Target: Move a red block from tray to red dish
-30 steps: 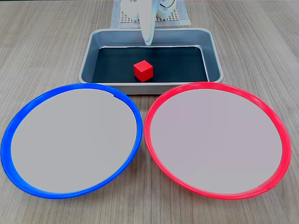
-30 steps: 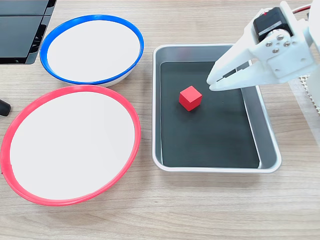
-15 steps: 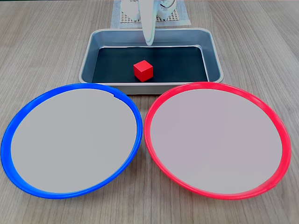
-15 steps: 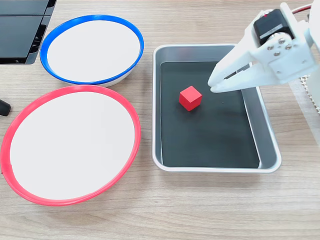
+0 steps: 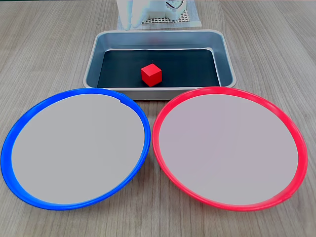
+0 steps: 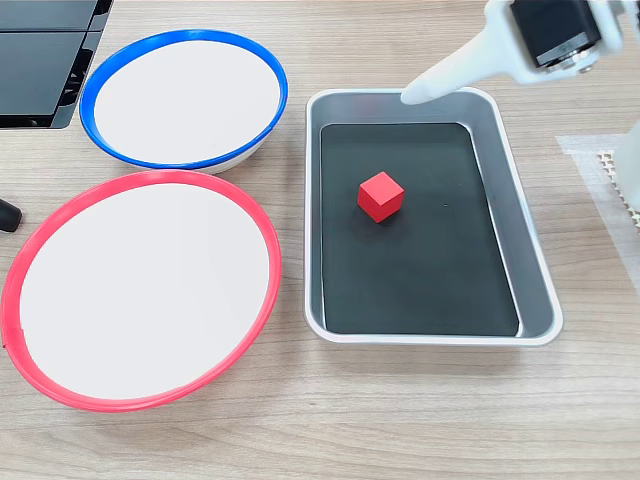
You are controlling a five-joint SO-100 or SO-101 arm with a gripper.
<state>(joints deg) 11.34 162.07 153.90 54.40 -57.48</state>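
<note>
The red block (image 5: 151,74) (image 6: 381,195) rests on the black bottom of the silver tray (image 5: 93,66) (image 6: 536,272), free of any grip. My white gripper (image 6: 410,96) hovers above the tray's far rim in one fixed view, and its fingers taper to one closed tip with nothing in it. In the other fixed view the gripper (image 5: 129,22) is a blur behind the tray's back rim. The red dish (image 5: 229,148) (image 6: 145,290) lies in front of the tray with nothing on it.
A blue-rimmed dish (image 5: 76,148) (image 6: 185,95) lies beside the red one. A white mesh mat (image 5: 185,19) (image 6: 610,165) sits under the arm's base. A dark flat object (image 6: 45,60) occupies one table corner.
The gripper has lifted and swung away from over the tray's middle toward its far rim. The red block has not moved.
</note>
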